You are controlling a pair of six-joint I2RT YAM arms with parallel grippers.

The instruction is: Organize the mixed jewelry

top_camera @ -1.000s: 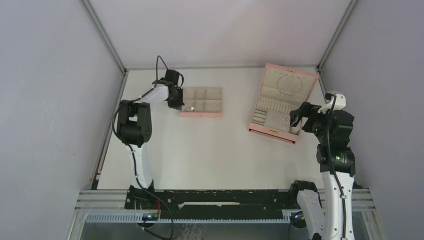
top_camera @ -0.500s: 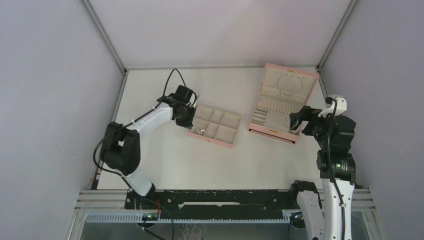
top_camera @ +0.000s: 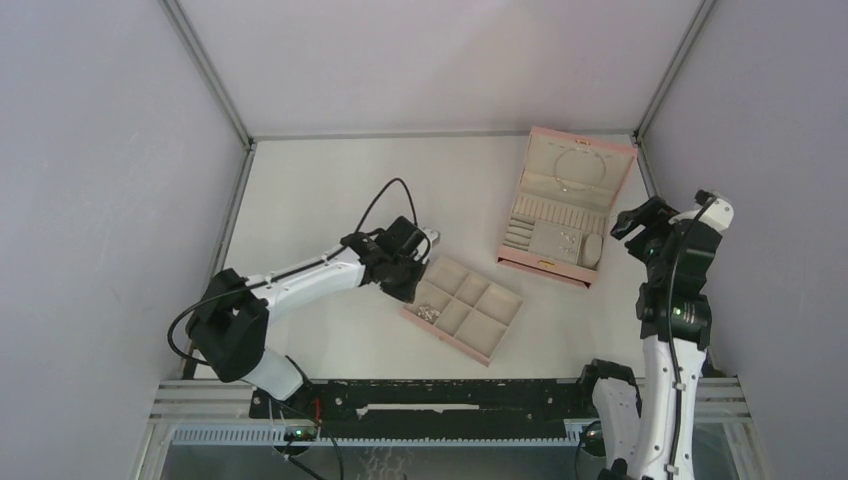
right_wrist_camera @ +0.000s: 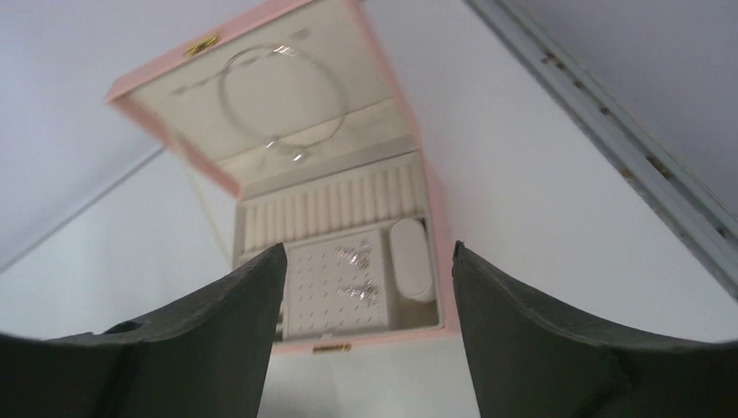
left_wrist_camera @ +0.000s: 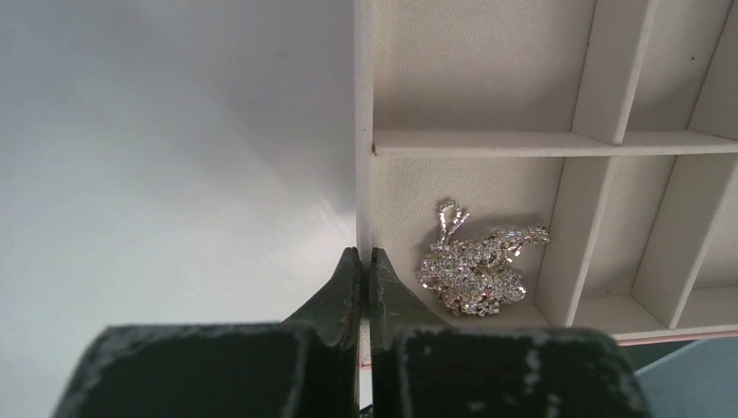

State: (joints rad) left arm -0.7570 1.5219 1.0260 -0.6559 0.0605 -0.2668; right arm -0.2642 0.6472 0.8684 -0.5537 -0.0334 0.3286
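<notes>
Pink edge in a tight pinch: the left gripper (left_wrist_camera: 364, 258) is clamped on the side wall of the pink compartment tray (top_camera: 445, 340), a hold suited to dragging the whole tray, not picking out pieces. The chain cluster (left_wrist_camera: 474, 270) lies just right of its fingertips. The right gripper (right_wrist_camera: 367, 246) hangs wide and empty, the pink box (top_camera: 545, 266) well ahead of it, holding the wire hoop (right_wrist_camera: 280, 146) and studs (right_wrist_camera: 355, 272).

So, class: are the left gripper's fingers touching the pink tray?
Touching. Left wrist view: the fingers clamp the pink tray by its side wall, no gap.
</notes>
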